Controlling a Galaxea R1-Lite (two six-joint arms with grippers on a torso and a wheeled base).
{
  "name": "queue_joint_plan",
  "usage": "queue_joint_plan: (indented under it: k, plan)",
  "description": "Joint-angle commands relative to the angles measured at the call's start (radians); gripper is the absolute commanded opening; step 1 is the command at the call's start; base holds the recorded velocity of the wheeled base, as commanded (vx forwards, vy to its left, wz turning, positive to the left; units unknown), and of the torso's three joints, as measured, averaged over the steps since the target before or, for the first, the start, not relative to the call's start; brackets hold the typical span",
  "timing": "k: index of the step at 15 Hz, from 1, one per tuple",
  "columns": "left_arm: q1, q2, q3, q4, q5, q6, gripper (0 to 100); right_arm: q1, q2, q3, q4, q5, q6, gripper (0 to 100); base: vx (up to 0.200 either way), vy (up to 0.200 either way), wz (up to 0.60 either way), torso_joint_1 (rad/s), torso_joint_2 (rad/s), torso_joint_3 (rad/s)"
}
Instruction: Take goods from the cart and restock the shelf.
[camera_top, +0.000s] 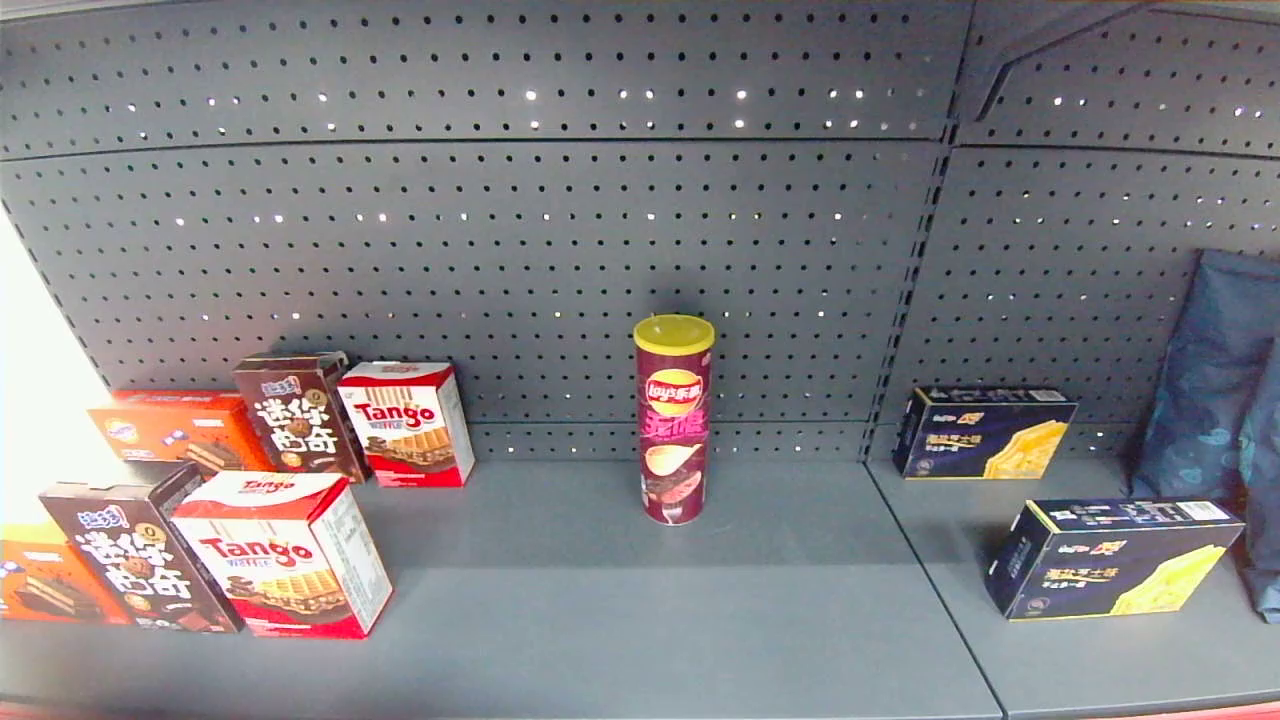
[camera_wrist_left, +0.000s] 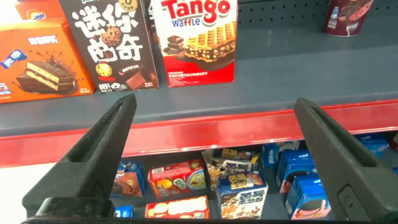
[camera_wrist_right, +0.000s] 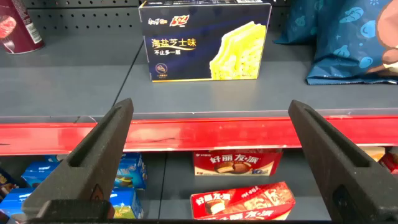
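The left fingers (camera_wrist_left: 99, 155), black and wedge-shaped, stand spread wide with nothing between them, hanging just in front of the red front strip (camera_wrist_left: 217, 134) of the grey metal shelf (camera_top: 560, 590); the right fingers (camera_wrist_right: 93, 155) are released the same way before that strip, farther right; past the left pair stand an orange cake box (camera_wrist_left: 37, 59), a dark brown cookie box (camera_wrist_left: 112, 46) and a red-and-white wafer box (camera_wrist_left: 199, 40), upright near the front edge, with a second row of the same three kinds behind them by the perforated grey back panel (camera_top: 500, 250); past the right pair stands a dark blue box with a yellow corner (camera_wrist_right: 205, 40), a second one (camera_top: 985, 432) behind it near the panel, and blue patterned bags (camera_top: 1210, 380) leaning at the far right; between the two groups a tall maroon chip can with a yellow lid (camera_top: 673, 420) stands upright alone, well apart from both, with bare board on either side and in front of it; a seam (camera_top: 930, 590) splits the shelf into two boards just right of the can; under the red strip a lower tier holds small red boxes (camera_wrist_right: 239, 165) and blue packs (camera_wrist_left: 305, 186), loosely spaced.
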Motion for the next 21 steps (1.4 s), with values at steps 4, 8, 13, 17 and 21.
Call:
queue_joint_plan:
  k: [4,8,13,17,21]
  plan:
    - [0.0,0.0,0.002,0.0,0.001,0.0,100,0.001,0.001,0.0,0.001,0.0,0.0,100,0.0,0.0,0.0,0.0,0.0,0.0]
    - [0.0,0.0,0.0,0.0,0.0,0.0,100,0.001,0.001,0.0,0.001,0.0,0.0,100,0.0,0.0,0.0,0.0,0.0,0.0]
    - [0.0,0.0,0.0,0.0,0.0,0.0,100,-0.001,0.001,0.0,0.001,0.0,0.0,100,0.0,0.0,0.12,0.001,0.0,0.001]
    - [0.0,0.0,0.002,0.0,0.0,0.0,100,-0.001,0.001,0.0,0.001,0.0,0.0,100,0.0,0.0,0.6,0.0,0.0,0.001]
    - [0.0,0.0,0.002,0.0,0.0,0.0,100,-0.001,0.001,0.0,0.001,0.0,0.0,100,0.0,0.0,0.6,0.001,0.0,0.0]
